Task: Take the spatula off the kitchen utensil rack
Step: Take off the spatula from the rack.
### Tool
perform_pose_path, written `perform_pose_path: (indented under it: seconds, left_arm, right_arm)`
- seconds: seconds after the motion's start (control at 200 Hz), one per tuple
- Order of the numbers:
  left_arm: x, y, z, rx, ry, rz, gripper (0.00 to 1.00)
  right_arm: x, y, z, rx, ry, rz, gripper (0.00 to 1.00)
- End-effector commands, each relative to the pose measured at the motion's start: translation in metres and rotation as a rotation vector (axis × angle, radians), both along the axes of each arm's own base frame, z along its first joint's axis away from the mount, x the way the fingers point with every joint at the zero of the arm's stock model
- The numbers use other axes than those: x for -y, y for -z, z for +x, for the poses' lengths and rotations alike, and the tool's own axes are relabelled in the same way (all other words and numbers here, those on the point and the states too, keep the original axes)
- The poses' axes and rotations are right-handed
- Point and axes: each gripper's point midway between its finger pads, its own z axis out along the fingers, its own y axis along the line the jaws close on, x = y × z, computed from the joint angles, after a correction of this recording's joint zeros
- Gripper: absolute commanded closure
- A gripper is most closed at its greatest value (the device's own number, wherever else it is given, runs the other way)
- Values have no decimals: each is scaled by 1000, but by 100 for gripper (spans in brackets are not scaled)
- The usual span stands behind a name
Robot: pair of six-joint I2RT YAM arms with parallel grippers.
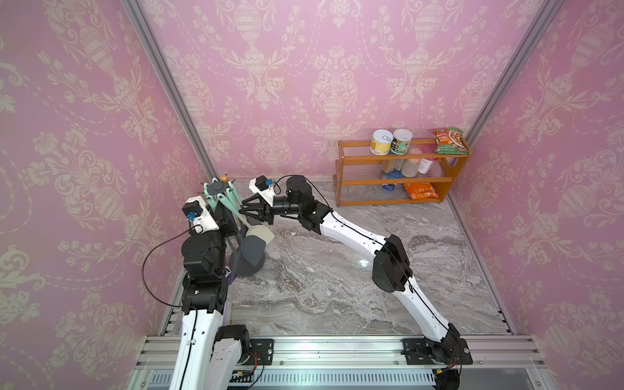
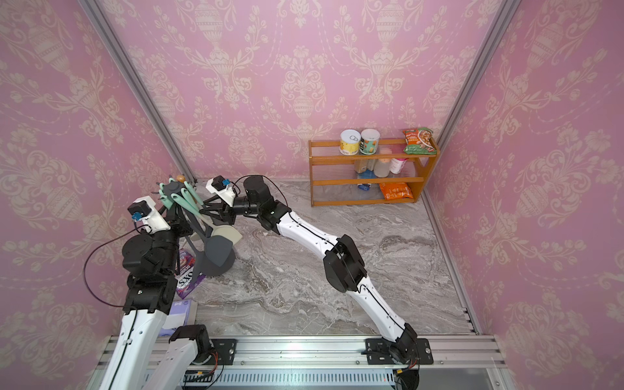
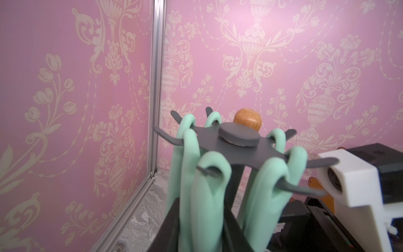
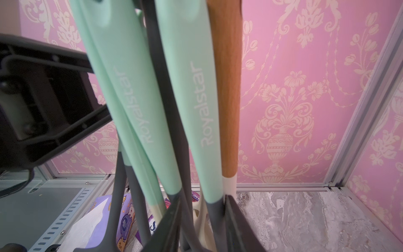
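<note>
The kitchen utensil rack (image 1: pixel 217 186) stands at the far left of the table in both top views. Its star crown (image 3: pixel 235 144) carries several mint-handled tools and one wooden-handled tool (image 4: pixel 226 87). The spatula hangs there, its dark grey blade (image 1: pixel 251 250) low near the disc base. My right gripper (image 4: pixel 202 195) reaches in from the right. Its jaws stand narrow around the spatula's grey neck (image 4: pixel 214 218), one finger against it. My left gripper (image 3: pixel 201 203) is shut on a mint handle (image 3: pixel 205 196) on the rack's near side. In the top views its fingertips are hidden.
An orange wooden shelf (image 1: pixel 398 182) with cans, bottles and snack bags stands at the back right. A purple packet (image 2: pixel 189 270) and a pale box (image 2: pixel 179 314) lie beside the left arm. The left wall and its corner post (image 3: pixel 156 87) are close behind the rack.
</note>
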Motion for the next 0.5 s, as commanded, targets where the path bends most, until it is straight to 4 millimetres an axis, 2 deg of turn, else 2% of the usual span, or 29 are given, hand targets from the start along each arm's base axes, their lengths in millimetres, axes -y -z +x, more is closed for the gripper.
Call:
perform_pose_path:
  seconds: [0.0, 0.09, 0.495]
  left_arm:
    - [-3, -1, -1, -13, -16, 11, 78]
    - [-6, -1, -2, -14, -34, 13, 80]
    - [-9, 1, 2, -24, -52, 20, 83]
  right_arm:
    - [2, -4, -2, 15, 2, 2, 73]
    - [9, -5, 3, 24, 31, -13, 100]
    - [43, -22, 17, 119, 171, -82, 100]
